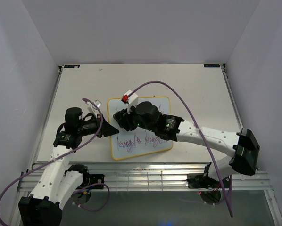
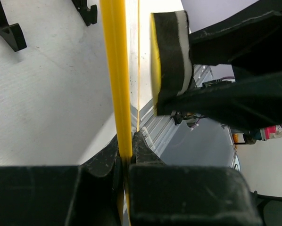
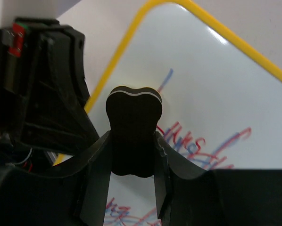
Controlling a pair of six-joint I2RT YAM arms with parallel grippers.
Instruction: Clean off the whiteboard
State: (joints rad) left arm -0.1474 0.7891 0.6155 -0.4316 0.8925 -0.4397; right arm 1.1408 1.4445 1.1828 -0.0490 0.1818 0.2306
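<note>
We had the whiteboard (image 1: 136, 149) mid-frame in the top view, left gripper (image 1: 113, 131) clamped tight on its yellow frame (image 2: 117, 70). Right gripper (image 3: 133, 141) was squeezed shut on the black eraser (image 3: 134, 117) over the upper part. The scribbles (image 1: 134, 140) lower down weren't wiped, so we'd guess most of it was left.

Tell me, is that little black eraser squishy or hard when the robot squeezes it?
Probably squishy: the eraser bulges above where the right end effector pinches it, like foam. It is likely light too, since that narrow pinch alone holds it. Its soft face should drag rather than slide on the glossy whiteboard.
</note>
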